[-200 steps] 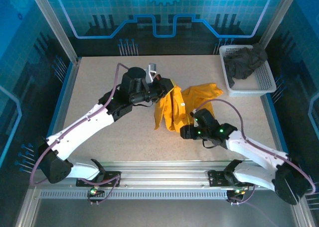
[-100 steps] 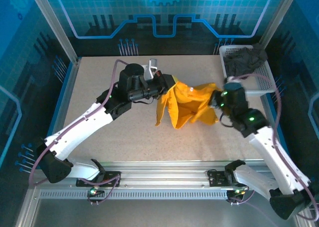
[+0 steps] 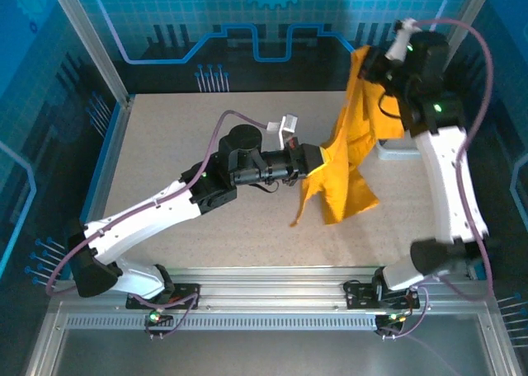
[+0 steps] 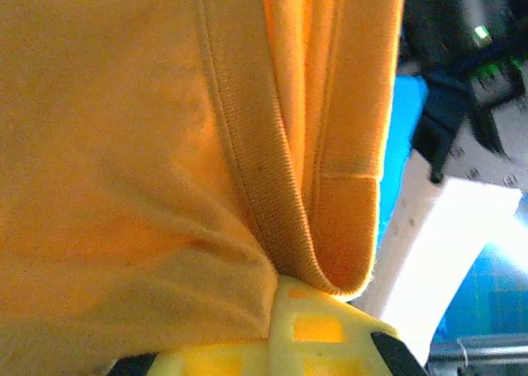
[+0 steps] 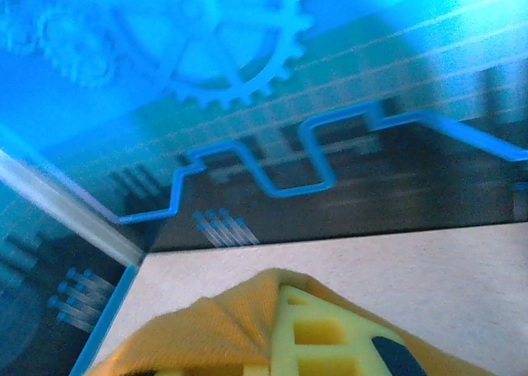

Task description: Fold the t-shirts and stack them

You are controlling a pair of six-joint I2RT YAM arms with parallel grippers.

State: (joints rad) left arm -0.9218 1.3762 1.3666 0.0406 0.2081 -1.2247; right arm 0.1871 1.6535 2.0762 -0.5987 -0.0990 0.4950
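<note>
Stretching orange t-shirt (image 3: 342,186) in the air.
Clamped at collar (image 4: 264,170) by left tool (image 3: 318,158), far and high by right tool (image 3: 375,58), probably to unfurl.

One orange t-shirt (image 3: 351,166), two end effectors (image 3: 318,161) (image 3: 368,62)

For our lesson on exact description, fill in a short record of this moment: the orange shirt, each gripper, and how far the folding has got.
shirt: orange-yellow t-shirt, held up above the table, hanging in loose folds
left gripper: left gripper high over the table, shut on a ribbed edge of the shirt
right gripper: right gripper raised high at the far right, shut on the shirt's top end
shirt's lower edge: hangs near the table; contact cannot be told
folding: not yet folded, nothing stacked
</note>
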